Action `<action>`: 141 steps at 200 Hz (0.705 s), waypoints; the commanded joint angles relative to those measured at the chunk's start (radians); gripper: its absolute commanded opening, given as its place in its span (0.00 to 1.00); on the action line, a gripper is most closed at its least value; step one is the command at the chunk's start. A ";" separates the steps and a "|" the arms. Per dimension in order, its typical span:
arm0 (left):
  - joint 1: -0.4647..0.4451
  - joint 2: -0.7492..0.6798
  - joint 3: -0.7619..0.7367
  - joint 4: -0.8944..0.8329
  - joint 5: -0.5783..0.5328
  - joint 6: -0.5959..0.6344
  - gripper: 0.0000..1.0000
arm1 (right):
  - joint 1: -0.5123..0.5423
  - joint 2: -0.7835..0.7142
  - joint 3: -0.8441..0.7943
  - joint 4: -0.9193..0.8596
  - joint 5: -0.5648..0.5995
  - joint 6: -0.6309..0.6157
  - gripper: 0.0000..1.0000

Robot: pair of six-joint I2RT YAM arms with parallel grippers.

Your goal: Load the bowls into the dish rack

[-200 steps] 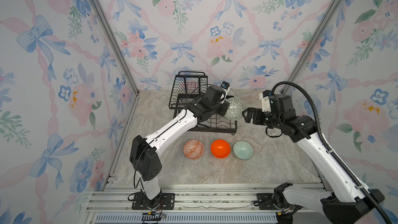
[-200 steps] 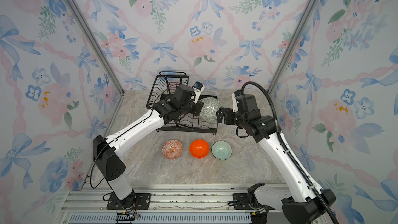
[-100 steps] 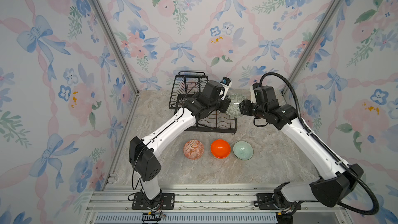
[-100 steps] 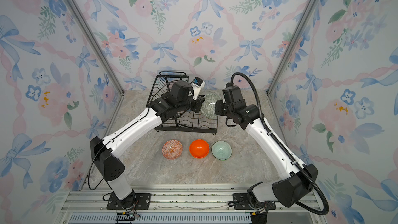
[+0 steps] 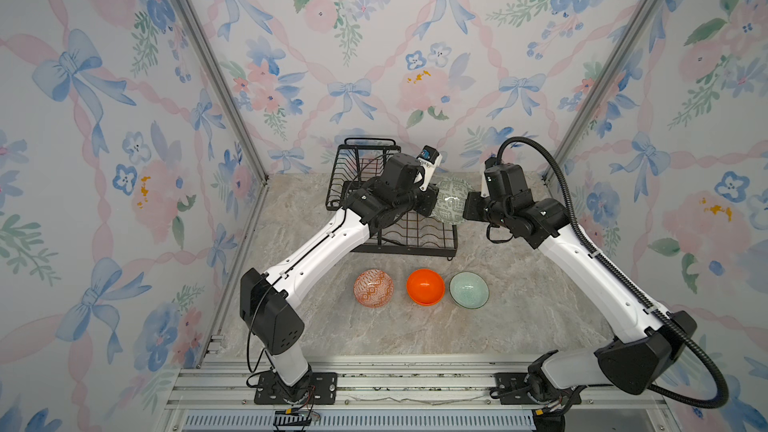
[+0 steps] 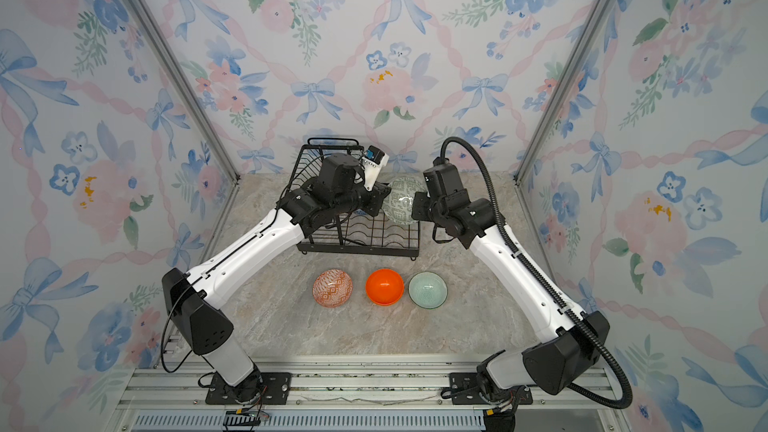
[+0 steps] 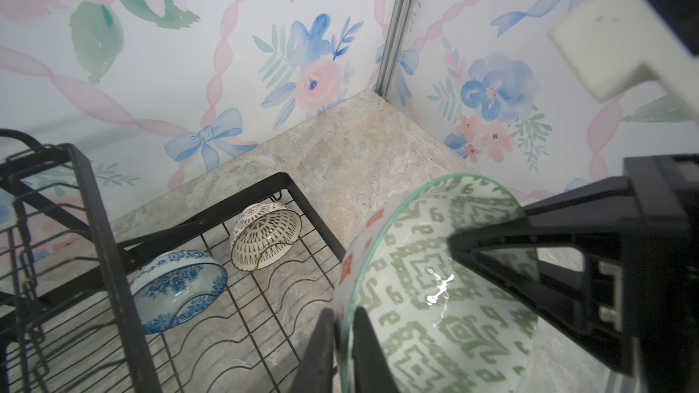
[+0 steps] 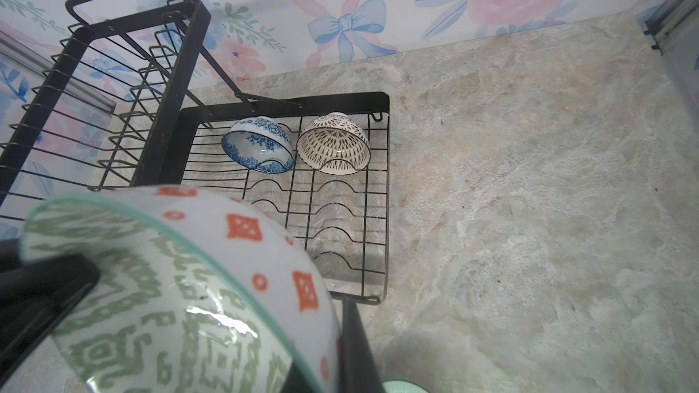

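Observation:
The grey-green patterned bowl (image 5: pixel 453 201) (image 6: pixel 401 201) hangs on edge above the right end of the black dish rack (image 5: pixel 411 238) (image 6: pixel 374 243), between both grippers. My right gripper (image 5: pixel 467 207) (image 8: pixel 336 315) is shut on its rim, one finger outside the wall, the other hidden inside. My left gripper (image 5: pixel 432 203) (image 7: pixel 346 311) still straddles the opposite rim, its jaws slightly parted, a thin gap at the outer finger. Two bowls stand tilted in the rack's lower tray: blue-white floral (image 7: pixel 177 289) (image 8: pixel 257 145) and white-brown lattice (image 7: pixel 264 236) (image 8: pixel 333 145).
On the marble table in front of the rack sit three bowls in a row: orange-white geometric (image 5: pixel 373 288), plain bright orange (image 5: pixel 424 286), pale mint (image 5: pixel 468 289). The rack's upper basket (image 8: pixel 94 81) stands at its left. Floral walls close in on three sides.
My right gripper came in from the right and closed on the bowl's rim. My left gripper, shut on the bowl before, has eased its jaws apart.

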 commanded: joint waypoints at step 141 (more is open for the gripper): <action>-0.019 -0.278 -0.416 0.014 -0.080 -0.046 0.98 | -0.114 -0.021 -0.120 0.174 -0.095 -0.281 0.00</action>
